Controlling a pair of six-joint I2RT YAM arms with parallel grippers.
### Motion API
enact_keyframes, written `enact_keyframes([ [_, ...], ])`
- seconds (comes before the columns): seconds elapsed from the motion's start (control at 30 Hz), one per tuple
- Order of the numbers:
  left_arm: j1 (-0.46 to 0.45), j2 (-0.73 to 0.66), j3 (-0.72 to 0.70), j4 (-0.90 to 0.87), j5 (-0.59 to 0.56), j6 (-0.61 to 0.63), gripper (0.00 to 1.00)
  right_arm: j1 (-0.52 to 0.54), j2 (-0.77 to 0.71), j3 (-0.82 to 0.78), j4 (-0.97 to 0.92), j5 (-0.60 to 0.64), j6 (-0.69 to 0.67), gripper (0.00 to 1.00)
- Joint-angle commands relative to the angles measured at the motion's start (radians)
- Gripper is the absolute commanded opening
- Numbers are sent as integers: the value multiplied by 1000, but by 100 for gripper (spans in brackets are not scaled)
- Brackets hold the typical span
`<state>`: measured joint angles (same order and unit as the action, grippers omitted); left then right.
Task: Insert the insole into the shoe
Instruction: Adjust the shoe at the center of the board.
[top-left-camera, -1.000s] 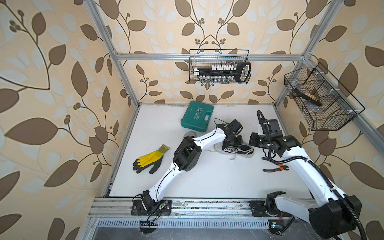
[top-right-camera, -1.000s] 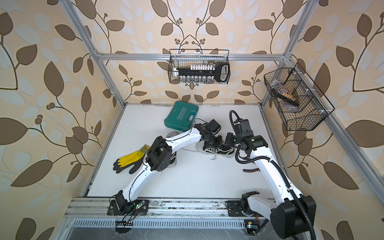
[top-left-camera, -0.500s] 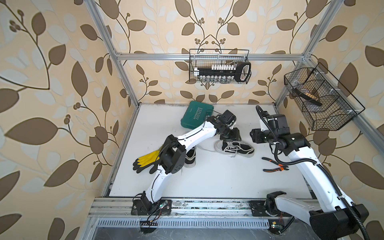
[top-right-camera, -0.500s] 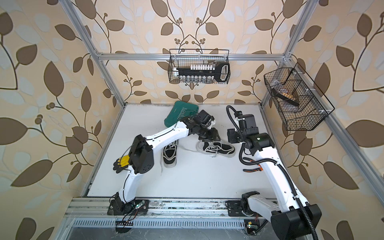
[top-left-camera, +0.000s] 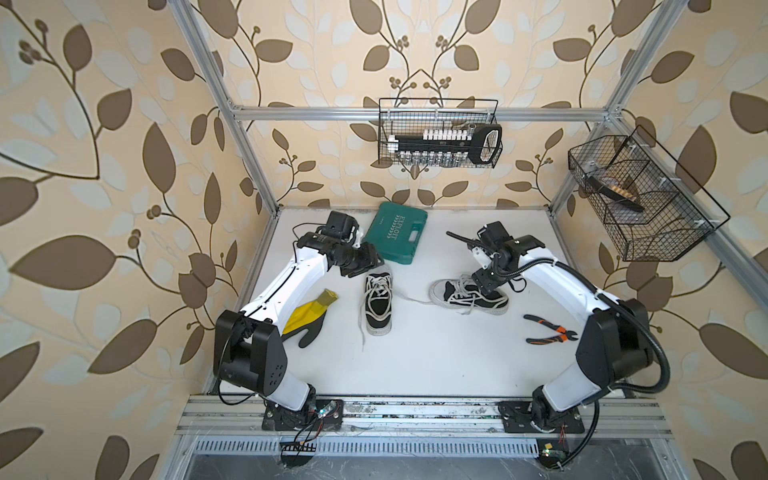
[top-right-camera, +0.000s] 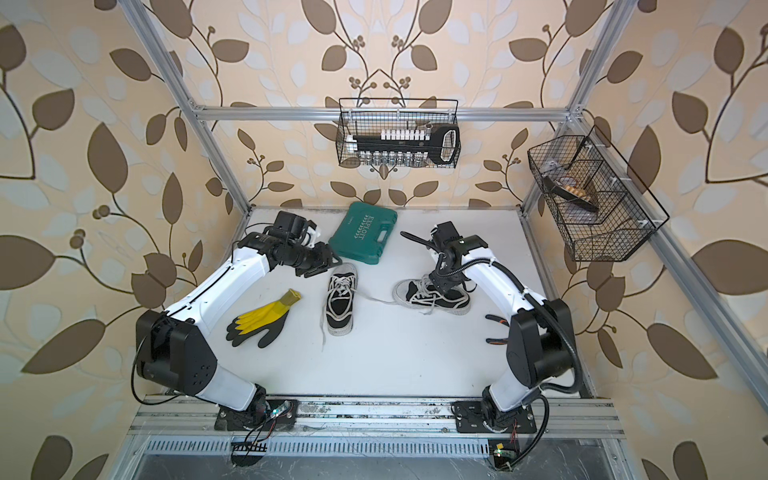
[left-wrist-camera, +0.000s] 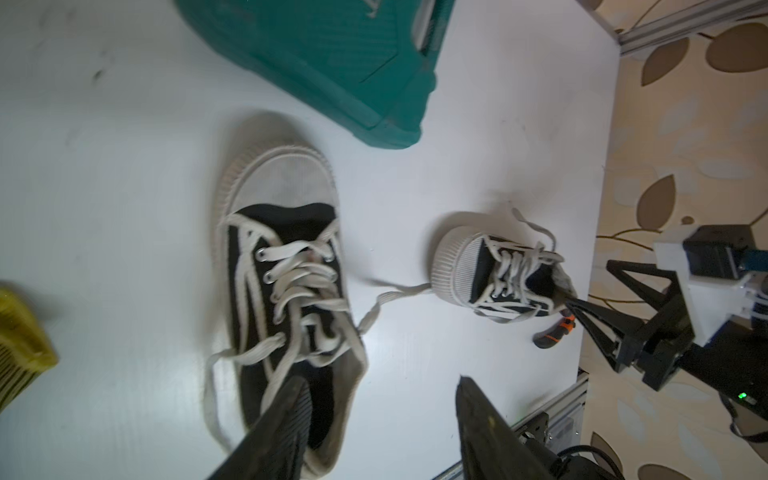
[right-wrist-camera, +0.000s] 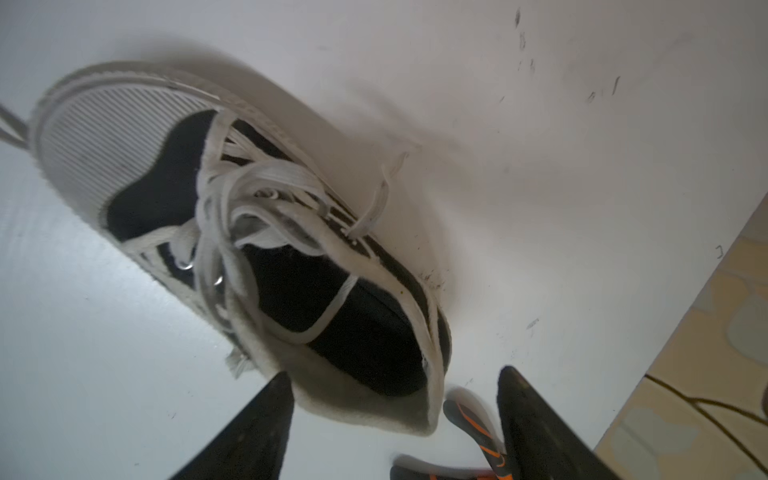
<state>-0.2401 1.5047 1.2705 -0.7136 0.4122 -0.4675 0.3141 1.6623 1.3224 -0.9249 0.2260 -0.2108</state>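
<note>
Two black canvas shoes with white laces lie on the white table (top-left-camera: 436, 365). One shoe (top-left-camera: 378, 301) (top-right-camera: 340, 301) lies in the middle with its toe to the back. The other shoe (top-left-camera: 469, 295) (top-right-camera: 432, 297) lies right of it with its toe to the left. My left gripper (top-left-camera: 368, 259) (left-wrist-camera: 382, 399) hangs open just behind the middle shoe's (left-wrist-camera: 286, 299) toe, holding nothing. My right gripper (top-left-camera: 486, 282) (right-wrist-camera: 395, 386) is open over the heel of the right shoe (right-wrist-camera: 266, 249), its fingers clear of it. That shoe's inside is dark. No separate insole shows.
A green tool case (top-left-camera: 397, 237) lies at the back, close to my left wrist. A yellow and black glove (top-left-camera: 309, 318) lies under my left arm. Orange-handled pliers (top-left-camera: 548, 332) lie right of the right shoe. Wire baskets (top-left-camera: 440, 141) (top-left-camera: 640, 199) hang on the walls.
Both grippers have opened. My left arm has swung away from the right shoe to the back left, uncovering the middle shoe. My right gripper has moved left to over the right shoe's heel.
</note>
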Motion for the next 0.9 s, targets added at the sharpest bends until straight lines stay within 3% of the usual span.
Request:
enact_keyframes([
  [0.0,34,-55,-58,-20,34,66,58,2,83,54,2,55,-66,75],
  [0.17,65,-110,-144,3,49,71,58,1,208,119,-5,19,-81,69],
  [0.27,65,-101,-190,31,77,74,58,5,222,106,-5,-42,-78,58],
  [0.6,65,-27,-258,108,123,79,59,48,134,52,-87,-153,11,0],
  [0.73,65,-3,-267,134,141,78,61,63,95,53,-144,-243,127,0],
  [0.87,65,22,-263,148,142,87,64,64,100,59,-184,-322,340,0],
])
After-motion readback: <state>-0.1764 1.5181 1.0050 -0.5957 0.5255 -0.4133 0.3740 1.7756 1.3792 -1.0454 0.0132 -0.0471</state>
